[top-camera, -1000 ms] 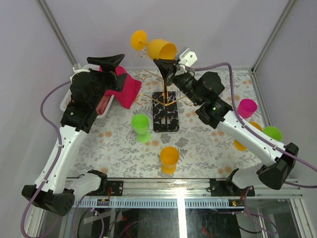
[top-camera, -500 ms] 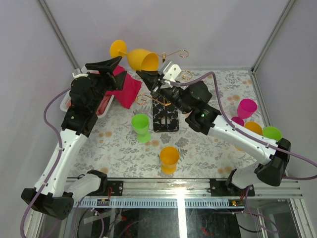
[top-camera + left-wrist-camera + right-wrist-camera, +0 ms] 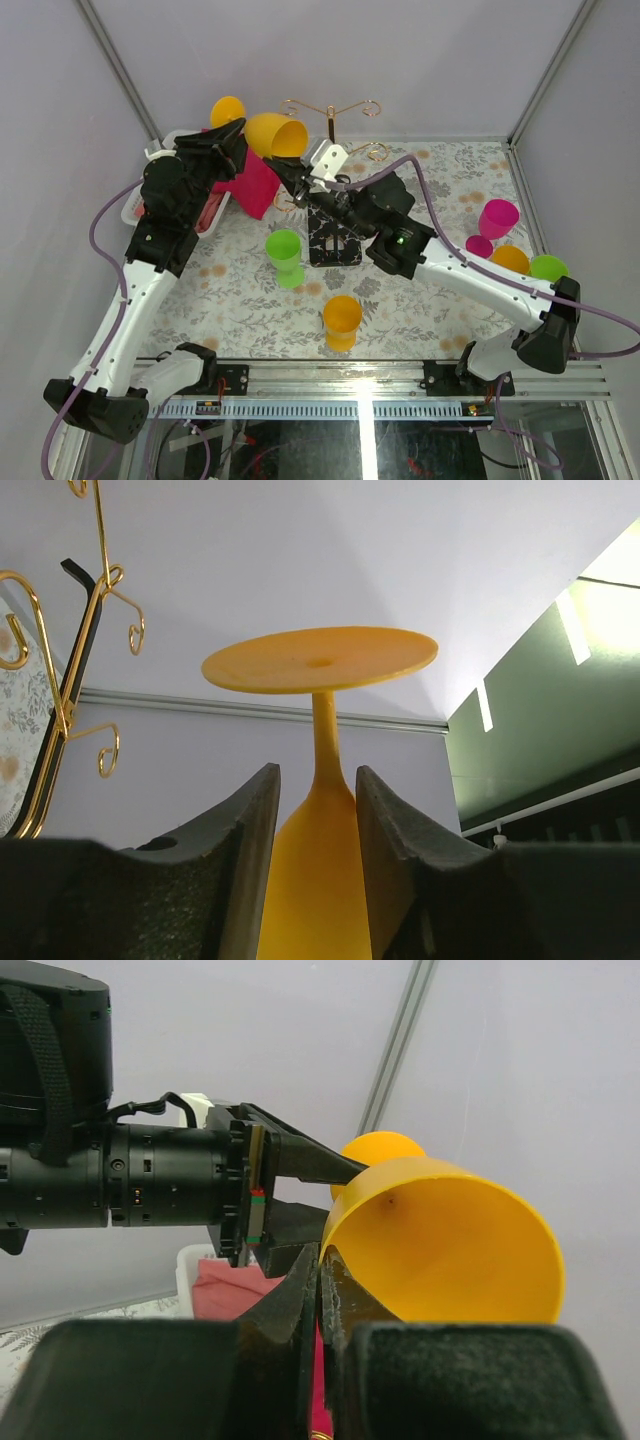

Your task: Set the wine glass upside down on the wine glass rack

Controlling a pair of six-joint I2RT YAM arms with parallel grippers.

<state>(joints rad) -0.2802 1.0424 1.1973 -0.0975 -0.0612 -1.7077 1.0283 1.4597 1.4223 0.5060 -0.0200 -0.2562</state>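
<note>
An orange wine glass (image 3: 272, 134) hangs in the air on its side, above the table's back left, foot (image 3: 227, 110) pointing left. My right gripper (image 3: 291, 172) is shut on the bowl's rim (image 3: 345, 1222). My left gripper (image 3: 233, 147) is closing round the narrow end of the bowl by the stem; in the left wrist view the glass (image 3: 318, 880) fills the gap between its fingers (image 3: 250, 820), foot (image 3: 320, 660) beyond them. The wine glass rack (image 3: 331, 110), gold wire on a black patterned base (image 3: 335, 240), stands just right of the glass, with its hooks (image 3: 108, 750) at the left wrist view's left edge.
A green glass (image 3: 285, 255) and an orange glass (image 3: 342, 320) stand in front of the rack. Pink (image 3: 497, 217), orange (image 3: 510, 258) and green (image 3: 548, 267) glasses cluster at the right. A magenta cloth (image 3: 257, 182) lies by a white tray (image 3: 134, 205) at the back left.
My right arm has carried the glass left and down, away from the rack's top. My left gripper is closing in round the glass near the stem.
</note>
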